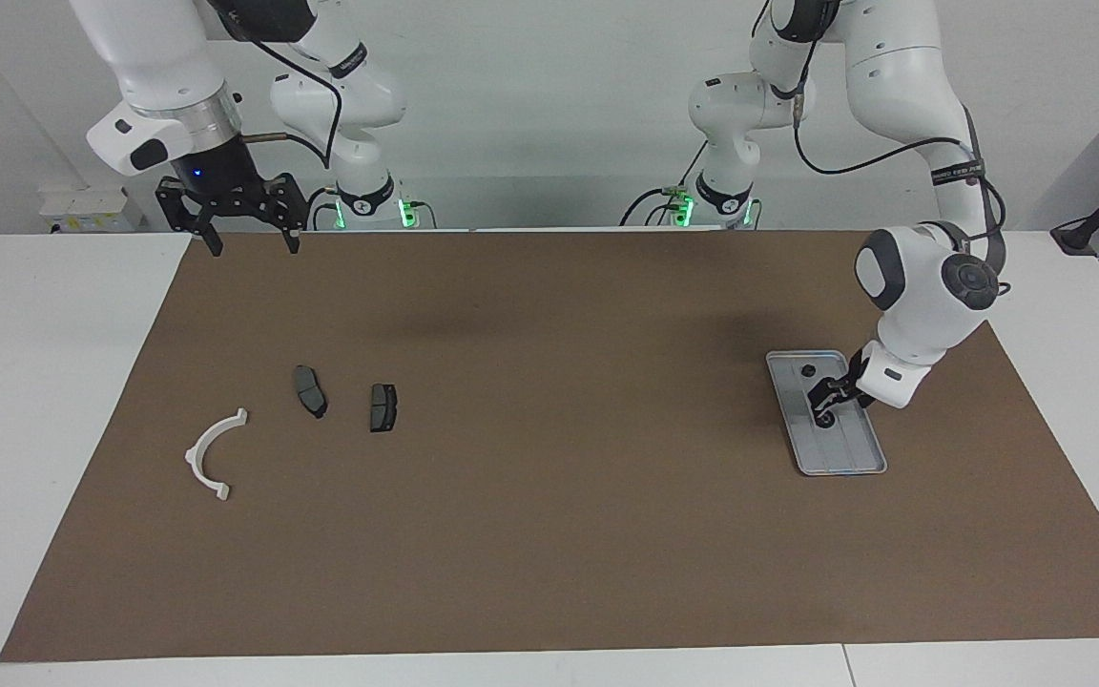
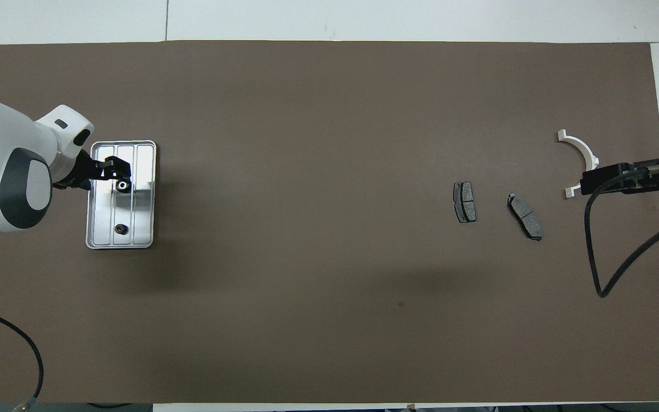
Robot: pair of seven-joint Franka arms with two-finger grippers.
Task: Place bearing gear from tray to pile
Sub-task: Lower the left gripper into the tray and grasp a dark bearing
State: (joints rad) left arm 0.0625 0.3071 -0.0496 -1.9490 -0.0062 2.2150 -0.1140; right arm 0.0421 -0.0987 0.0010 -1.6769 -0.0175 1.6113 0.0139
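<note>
1. We find the left gripper (image 1: 826,405) lowered into the small flat silver-grey metal tray (image 1: 857,456) with its raised rim and lengthwise ridges, at the left arm's end of the brown mat (image 1: 549,534) that covers the white surface (image 1: 34,401).
2. A small dark ring-shaped bearing gear (image 2: 123,185) lies on the tray floor right at the tips of the left gripper. We cannot tell whether its fingers stand apart around the part or are already clamped on it.
3. A second small dark round part (image 2: 120,229) rests in the same tray, clear of the left gripper, nearer the robots than the first part.
4. The right gripper (image 1: 246,239) hangs raised over the mat's edge at the right arm's end, fingers spread apart and holding nothing; this arm waits.
5. Below and forward of the right gripper lies the pile: a white half-ring plastic bracket (image 1: 214,456) and two dark grey brake-pad-shaped pieces (image 1: 310,390) (image 1: 383,407), side by side, not touching, well apart from the tray.
</note>
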